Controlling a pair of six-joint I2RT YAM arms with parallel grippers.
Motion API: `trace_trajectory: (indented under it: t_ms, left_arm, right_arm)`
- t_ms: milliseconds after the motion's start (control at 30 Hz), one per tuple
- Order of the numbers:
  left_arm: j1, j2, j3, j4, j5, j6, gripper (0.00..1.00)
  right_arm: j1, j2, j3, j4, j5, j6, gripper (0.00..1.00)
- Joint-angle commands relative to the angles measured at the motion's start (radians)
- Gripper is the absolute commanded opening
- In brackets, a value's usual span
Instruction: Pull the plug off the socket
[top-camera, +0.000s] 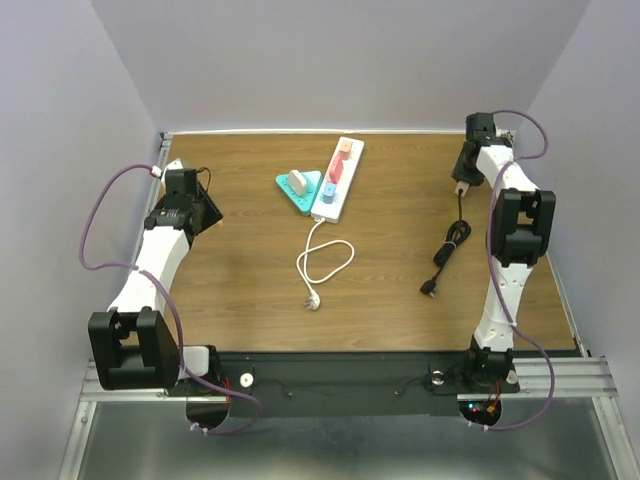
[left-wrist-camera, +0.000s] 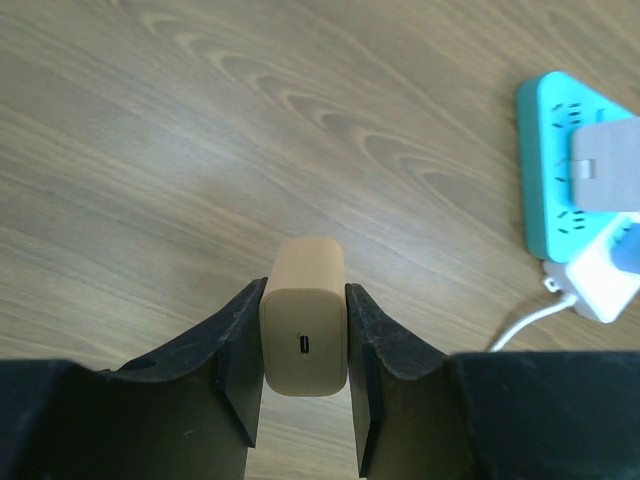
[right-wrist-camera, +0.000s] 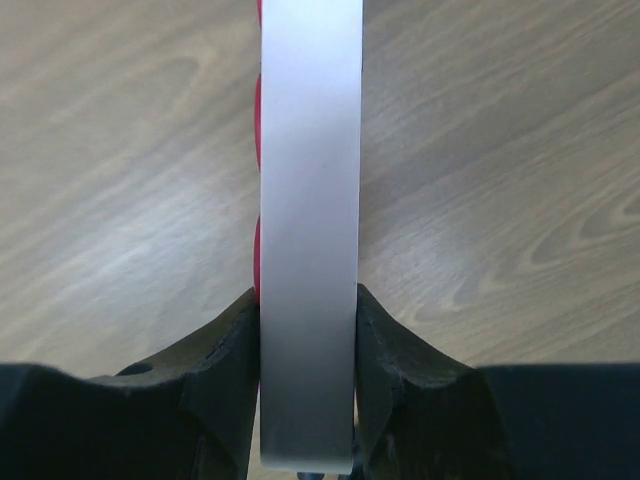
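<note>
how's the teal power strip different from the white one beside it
Shape: the teal strip is a triangle, the white strip a long bar. Load: the teal strip carries one pale adapter, the white strip three coloured plugs in a row. Cord: the white strip trails a looped white cord; none shows on the teal strip. Both lie flat, side by side.

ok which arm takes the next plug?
Left, probably. Both are full, but the left gripper, shut on a charger, faces the teal socket with a grey plug in it; the right gripper, on a long silver bar, sees no socket. Drop the charger first.
</note>
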Motion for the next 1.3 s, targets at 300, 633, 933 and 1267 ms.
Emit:
trace_trajectory:
  t_ms: [300,633,933,1267]
  left_arm:
    - [0.039,0.179,-0.089,0.160,-0.030,0.055,0.00]
    - [0.040,0.285,-0.106,0.177,-0.047,0.052,0.03]
    - [0.042,0.223,-0.122,0.154,-0.037,0.037,0.53]
    - [0.042,0.072,-0.076,0.072,-0.009,0.043,0.94]
  right_arm:
    - [0.002,0.038,0.030,-0.013,0.123,-0.011,0.08]
    - [0.002,-0.188,-0.141,-0.057,0.187,0.041,1.00]
    - [0.071,-0.477,-0.467,-0.067,-0.173,0.087,0.93]
    - [0.214,-0.676,-0.854,0.002,-0.202,0.266,0.90]
